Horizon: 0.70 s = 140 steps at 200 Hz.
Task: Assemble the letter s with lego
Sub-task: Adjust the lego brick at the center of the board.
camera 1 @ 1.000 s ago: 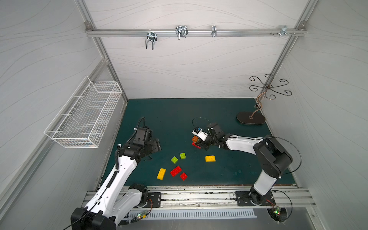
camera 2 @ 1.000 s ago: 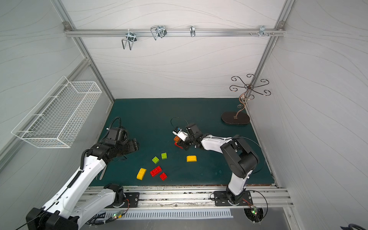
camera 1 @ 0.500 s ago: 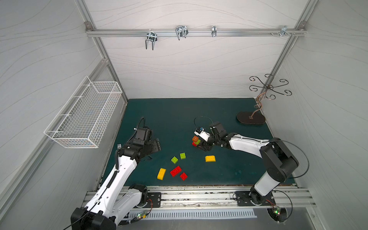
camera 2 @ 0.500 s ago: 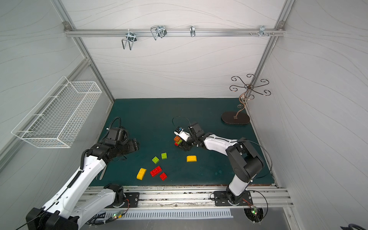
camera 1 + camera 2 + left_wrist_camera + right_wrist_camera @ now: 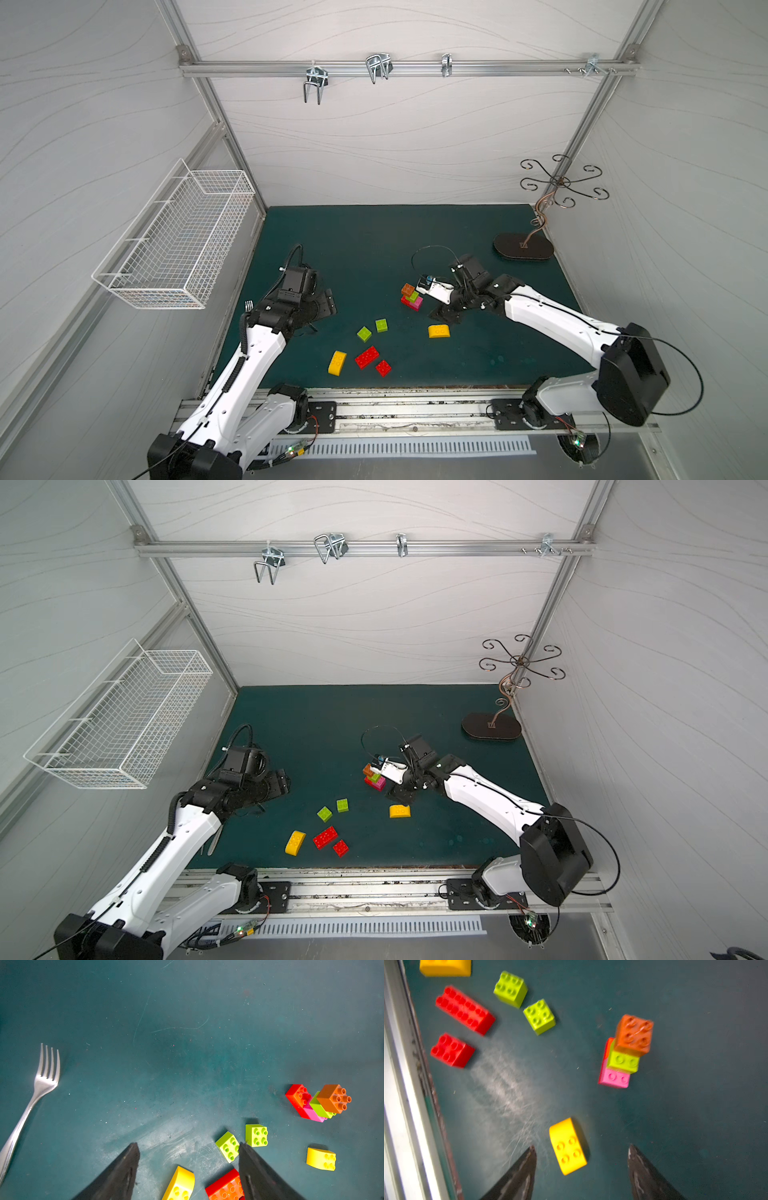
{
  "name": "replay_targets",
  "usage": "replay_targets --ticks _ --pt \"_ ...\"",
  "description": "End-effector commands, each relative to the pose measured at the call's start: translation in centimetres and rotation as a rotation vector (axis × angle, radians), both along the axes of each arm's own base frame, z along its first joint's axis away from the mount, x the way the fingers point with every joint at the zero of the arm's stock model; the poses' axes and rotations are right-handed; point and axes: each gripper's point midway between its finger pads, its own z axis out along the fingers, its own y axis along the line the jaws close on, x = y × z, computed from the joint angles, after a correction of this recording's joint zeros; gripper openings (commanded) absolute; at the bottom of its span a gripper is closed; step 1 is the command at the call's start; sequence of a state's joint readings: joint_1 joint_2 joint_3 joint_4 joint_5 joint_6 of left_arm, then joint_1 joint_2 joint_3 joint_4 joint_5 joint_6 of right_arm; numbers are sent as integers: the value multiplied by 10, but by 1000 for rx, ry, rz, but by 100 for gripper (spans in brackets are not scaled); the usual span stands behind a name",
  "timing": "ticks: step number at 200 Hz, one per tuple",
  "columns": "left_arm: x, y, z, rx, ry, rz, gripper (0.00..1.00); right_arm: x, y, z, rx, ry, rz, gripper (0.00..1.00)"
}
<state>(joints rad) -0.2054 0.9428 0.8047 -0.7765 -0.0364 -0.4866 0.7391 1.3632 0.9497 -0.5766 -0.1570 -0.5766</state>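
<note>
A small lego stack (image 5: pixel 411 296) stands mid-mat: an orange-brown square (image 5: pixel 633 1034) on top, then lime green, pink and red. My right gripper (image 5: pixel 438 309) hangs open just right of it, touching nothing. In the right wrist view a yellow round-topped brick (image 5: pixel 568 1146) lies on the mat between the spread fingers (image 5: pixel 581 1147). Loose lego lies nearer the front: two lime green squares (image 5: pixel 364 333) (image 5: pixel 381 325), a red oblong (image 5: pixel 367 357), a red square (image 5: pixel 383 368) and another yellow brick (image 5: pixel 337 363). My left gripper (image 5: pixel 328 301) hovers open at the left, empty (image 5: pixel 188 1145).
A fork (image 5: pixel 41 1084) lies on the mat under my left arm. A dark oval stand (image 5: pixel 523 246) with curled metal arms sits at the back right. A white wire basket (image 5: pixel 178 245) hangs on the left wall. The metal rail (image 5: pixel 415 405) runs along the front edge.
My right gripper has opened and drawn back from the stack, leaving the orange-brown square on top. The left arm has stayed put.
</note>
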Motion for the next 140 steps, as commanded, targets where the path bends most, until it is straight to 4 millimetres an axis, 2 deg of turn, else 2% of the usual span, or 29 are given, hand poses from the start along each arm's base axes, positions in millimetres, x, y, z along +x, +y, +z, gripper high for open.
replay_targets --ticks 1,18,36,87,99,140 --pt "9 -3 12 -22 -56 -1 78 -35 -38 -27 -180 69 124 71" --pt "9 -2 13 -21 -59 1 78 -43 -41 -42 -186 87 157 71" --pt "9 -3 13 -23 -61 1 78 -41 -37 -49 -152 89 161 72" --pt "9 -4 12 -27 -58 -3 78 -21 -34 -65 -136 89 123 72" --pt "9 -4 12 -29 -58 -3 79 -13 -26 -61 -97 72 110 72" --pt "10 -4 12 -26 -58 -3 78 27 8 -27 85 10 17 74"
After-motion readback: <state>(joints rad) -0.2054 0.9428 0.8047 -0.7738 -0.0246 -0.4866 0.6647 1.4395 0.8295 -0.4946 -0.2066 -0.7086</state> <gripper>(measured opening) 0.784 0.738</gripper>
